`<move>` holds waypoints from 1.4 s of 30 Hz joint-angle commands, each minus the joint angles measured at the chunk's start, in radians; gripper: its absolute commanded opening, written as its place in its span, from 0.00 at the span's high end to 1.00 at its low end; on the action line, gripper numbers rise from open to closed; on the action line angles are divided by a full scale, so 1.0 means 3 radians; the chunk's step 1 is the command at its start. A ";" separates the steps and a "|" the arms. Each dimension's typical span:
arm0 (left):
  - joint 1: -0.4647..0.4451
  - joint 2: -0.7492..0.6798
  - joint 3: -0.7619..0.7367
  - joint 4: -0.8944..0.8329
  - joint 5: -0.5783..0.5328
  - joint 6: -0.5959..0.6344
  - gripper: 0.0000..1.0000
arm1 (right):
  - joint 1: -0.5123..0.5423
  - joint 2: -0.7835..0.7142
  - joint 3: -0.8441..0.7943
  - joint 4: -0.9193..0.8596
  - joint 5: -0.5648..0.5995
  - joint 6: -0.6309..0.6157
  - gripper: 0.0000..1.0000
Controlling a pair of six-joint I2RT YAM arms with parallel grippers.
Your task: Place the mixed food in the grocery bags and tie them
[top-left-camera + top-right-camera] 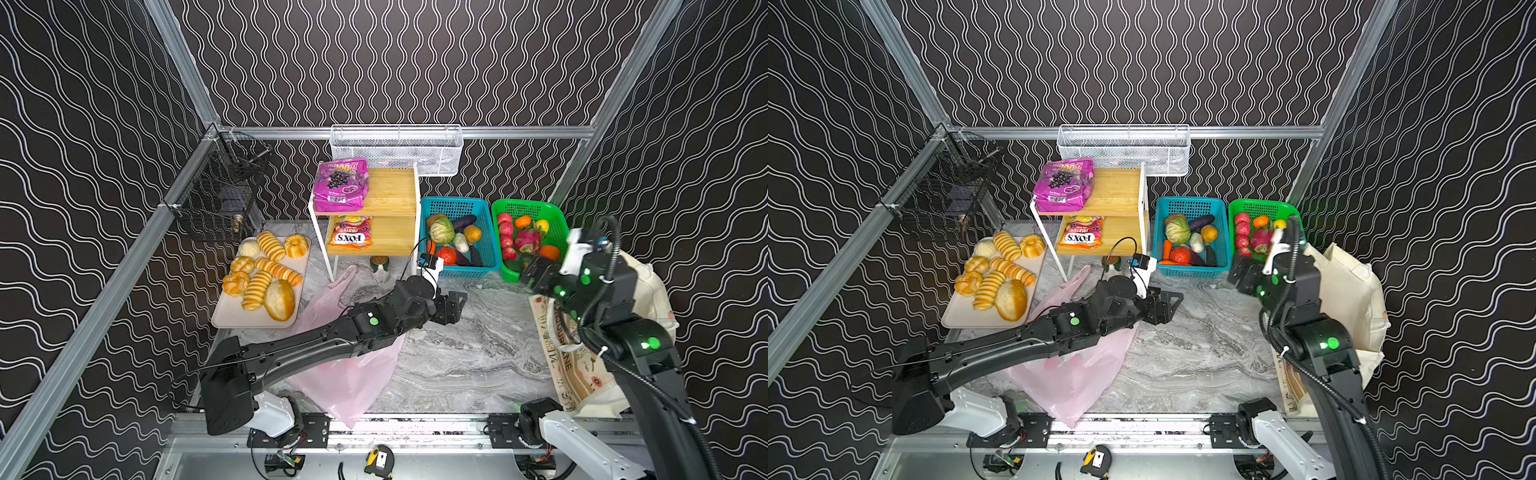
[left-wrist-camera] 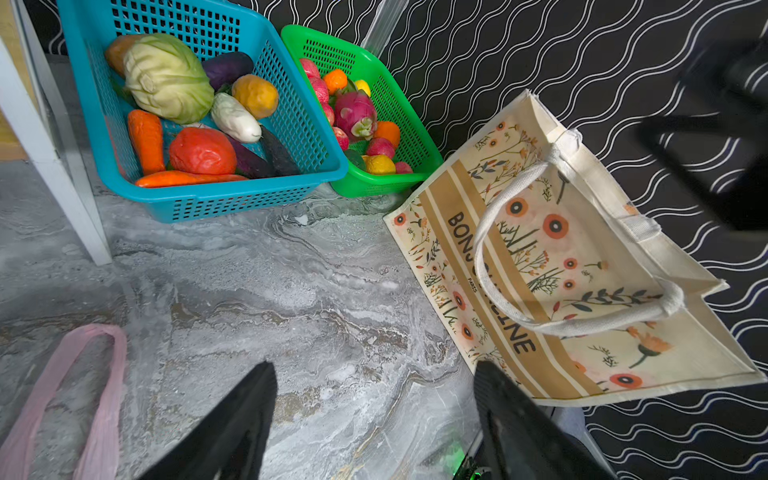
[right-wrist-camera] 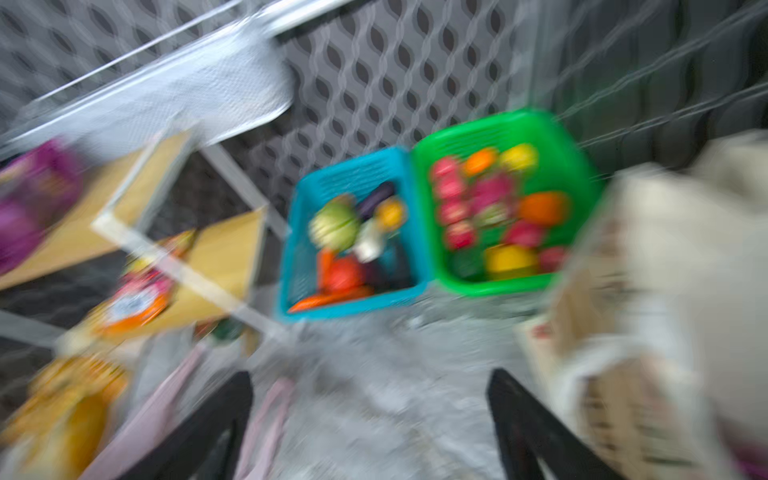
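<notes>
**A:** Left gripper (image 2: 374, 370) spread wide, empty, above bare marble table (image 2: 291, 270). Right gripper (image 3: 372, 376) likewise agape, nothing between the fingers; its view is smeared.

**B:** Food?

**A:** Cabbage (image 2: 166, 79) sits in blue basket (image 2: 232, 199), magenta pouch (image 1: 341, 183) on shelf (image 1: 390, 191). Bag contents unclear.

**B:** Risks?

**A:** Cream tote (image 2: 519, 232) slumps at the right wall, mouth open, but a dropped item could bounce off. Pink bag (image 1: 345, 382) lies flat under the left arm; a careless sweep might drag it off the table.
</notes>
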 commanded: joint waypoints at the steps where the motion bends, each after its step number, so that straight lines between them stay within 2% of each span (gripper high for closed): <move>1: 0.0010 -0.0010 0.0016 0.0022 0.0083 -0.0014 0.21 | -0.0306 0.0249 0.0307 -0.0338 0.0794 -0.0166 0.00; 5: 0.0021 -0.0059 0.0004 -0.0021 0.0129 0.0040 0.21 | -0.1321 0.0511 0.0571 -0.0340 -0.0287 -0.0092 0.00; 7: 0.0033 -0.0090 0.0012 -0.0074 0.0141 0.0074 0.21 | -0.1560 0.0637 0.0609 -0.0345 -0.0575 -0.0011 0.00; 9: 0.0060 -0.0126 -0.0008 -0.0093 0.0155 0.0104 0.21 | -0.1666 0.0776 0.0617 -0.0356 -0.0615 0.0078 0.00; 11: 0.0121 -0.0180 -0.0051 -0.0081 0.0202 0.0095 0.21 | -0.1731 0.0925 0.0588 -0.0354 -0.0568 0.0146 0.00; 15: 0.0249 -0.0256 -0.0108 -0.0095 0.0292 0.0085 0.21 | -0.1784 0.1114 0.0480 -0.0214 -0.0729 0.0294 0.03; 21: 0.0392 -0.0274 -0.0129 -0.0075 0.0402 0.0061 0.21 | -0.1791 0.1425 0.0244 0.0289 -0.0665 0.0228 0.18; 24: 0.0420 -0.0247 -0.0105 -0.0086 0.0432 0.0044 0.21 | -0.1789 0.1553 0.0165 0.0661 -0.0672 0.0069 0.35; 26: 0.0431 -0.0231 -0.0079 -0.0101 0.0447 0.0039 0.21 | -0.1790 0.1576 0.0109 0.0912 -0.0691 -0.0042 0.55; 28: 0.0437 -0.0221 -0.0061 -0.0120 0.0437 0.0030 0.21 | -0.1788 0.1570 0.0072 0.1115 -0.0741 -0.0157 0.68; 33: 0.0440 -0.0204 -0.0044 -0.0100 0.0421 0.0002 0.21 | -0.1789 0.1557 0.0020 0.1461 -0.0918 -0.0415 0.89; 40: 0.0439 -0.0176 -0.0056 -0.0066 0.0468 -0.0064 0.21 | -0.1788 0.1619 -0.0021 0.1702 -0.1225 -0.0825 0.87; 42: 0.0441 -0.0187 -0.0058 -0.0081 0.0463 -0.0066 0.21 | -0.1787 0.1582 -0.0074 0.1761 -0.1257 -0.0893 0.83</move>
